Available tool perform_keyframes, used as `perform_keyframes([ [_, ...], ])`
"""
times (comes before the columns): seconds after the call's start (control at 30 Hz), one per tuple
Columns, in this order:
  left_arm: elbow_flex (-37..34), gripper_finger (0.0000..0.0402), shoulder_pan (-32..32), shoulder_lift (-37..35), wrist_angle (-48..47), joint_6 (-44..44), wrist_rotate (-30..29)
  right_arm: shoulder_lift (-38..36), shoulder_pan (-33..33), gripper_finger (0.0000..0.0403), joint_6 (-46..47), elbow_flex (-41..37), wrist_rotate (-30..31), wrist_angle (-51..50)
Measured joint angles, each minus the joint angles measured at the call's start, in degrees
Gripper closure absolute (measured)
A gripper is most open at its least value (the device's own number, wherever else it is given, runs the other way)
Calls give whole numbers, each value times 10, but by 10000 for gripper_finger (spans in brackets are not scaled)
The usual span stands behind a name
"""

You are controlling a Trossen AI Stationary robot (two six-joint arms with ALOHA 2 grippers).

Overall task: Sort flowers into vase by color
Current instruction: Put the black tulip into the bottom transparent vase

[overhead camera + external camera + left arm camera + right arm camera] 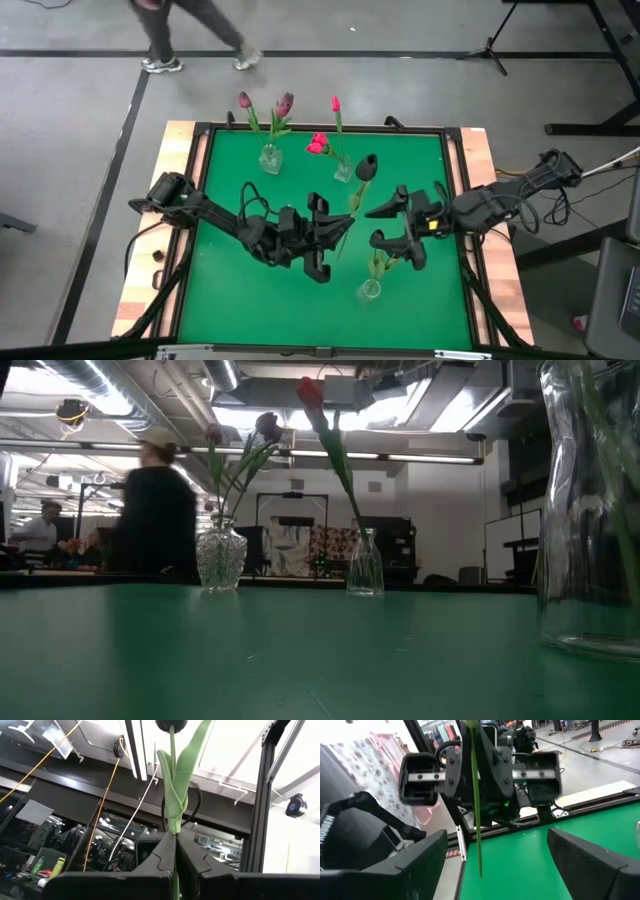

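Handover is what we judge to be in progress over the middle of the green table. Our left hand is clamped on the stem of a dark-headed flower, which stands up from it with the bud toward 12 o'clock (the left wrist view shows the stem pinched flat between the two fingers). Our right hand sits just beside it at 3 o'clock, fingers spread wide and holding nothing; in its own view the green stem hangs between them, touching neither.

Three glass vases are on the table. One at 11 o'clock holds two dusky purple flowers. One near 12 o'clock holds the pink ones. A third at 6 o'clock, below the right hand, shows green stems but no heads that we can make out.

The next move, as we read it, calls for the right hand to close on the stem below the leaves before the left lets go, then to carry the flower to whichever vase suits a near-black head. The stem is thin and limp, so a squeeze off centre could miss it.

A person walks past beyond the table's far edge.
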Motion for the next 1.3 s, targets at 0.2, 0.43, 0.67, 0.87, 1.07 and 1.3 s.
perform_keyframes([
  [0.2, 0, 401, 2, 0, -2, 0, -2, 74, -37, 63, -33, 82, -54, -63],
  [0.43, 0, 401, 2, 0, -12, 1, -3, 120, -40, 63, -61, 123, -85, -79],
  [0.67, 0, 401, 2, 0, -20, 0, -3, 118, -57, 66, -64, 124, -75, -73],
  [0.87, 0, 401, 2, 0, -27, 0, -3, 118, -82, 103, -61, 124, -91, -73],
  [1.07, 0, 402, 2, 0, -27, 1, -4, 114, -81, 165, -63, 124, -93, -71],
  [1.3, 0, 402, 2, 0, -33, 1, -9, 115, -80, 255, -64, 124, -94, -72],
])
